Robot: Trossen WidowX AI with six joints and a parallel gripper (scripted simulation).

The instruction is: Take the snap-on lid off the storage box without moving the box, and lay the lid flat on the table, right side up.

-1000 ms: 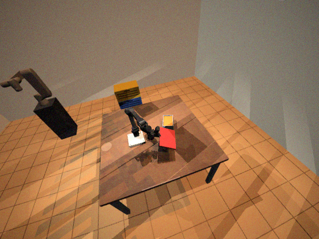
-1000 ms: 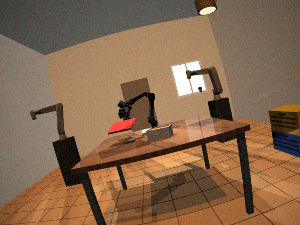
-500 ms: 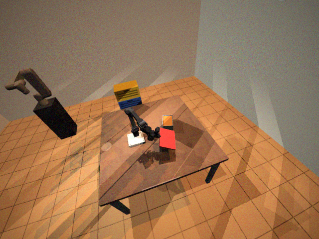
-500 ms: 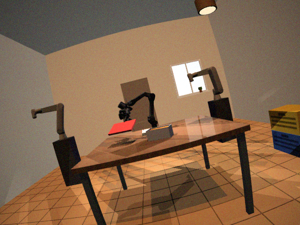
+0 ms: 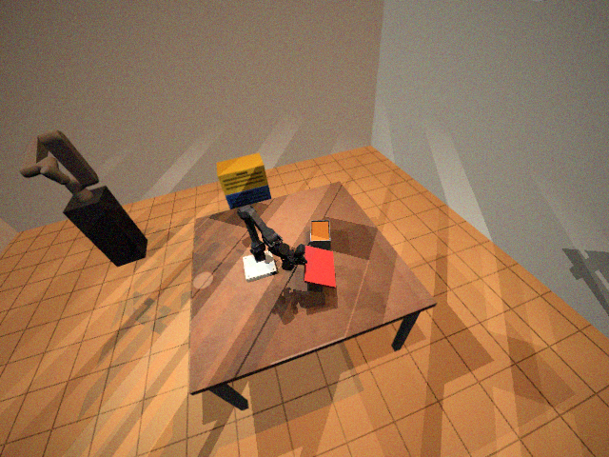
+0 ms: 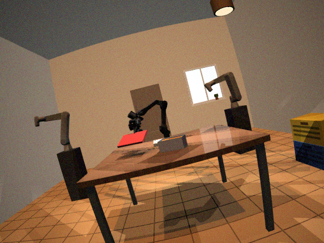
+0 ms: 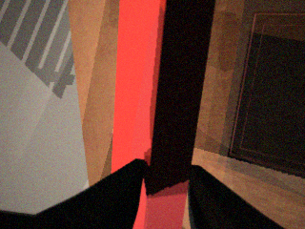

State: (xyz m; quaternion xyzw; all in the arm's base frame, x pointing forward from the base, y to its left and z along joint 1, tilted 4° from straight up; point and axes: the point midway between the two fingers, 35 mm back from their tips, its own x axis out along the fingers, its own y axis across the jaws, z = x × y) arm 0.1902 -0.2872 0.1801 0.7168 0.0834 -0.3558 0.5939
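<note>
The red lid (image 5: 320, 267) (image 6: 133, 137) (image 7: 135, 72) is off the box and held in the air above the table, tilted, with its red outer face showing in the top and exterior views. My gripper (image 5: 304, 255) (image 7: 166, 171) is shut on one edge of the lid. In the wrist view the lid runs away from the fingertips as a red strip beside a dark one. The grey storage box (image 5: 320, 244) (image 6: 171, 145) stands open on the table (image 5: 363, 305) (image 6: 125, 168), with orange showing inside. It is apart from the lid. The exact gap under the lid cannot be told.
The arm's white base plate (image 5: 259, 268) (image 6: 156, 142) is on the table beside the lid and box. The lid's shadow falls on the table below it. Brown arms on black pedestals (image 5: 107, 226) (image 6: 72, 172) (image 6: 237, 117) and a yellow and blue crate stack (image 5: 243, 174) (image 6: 307, 130) stand around the table.
</note>
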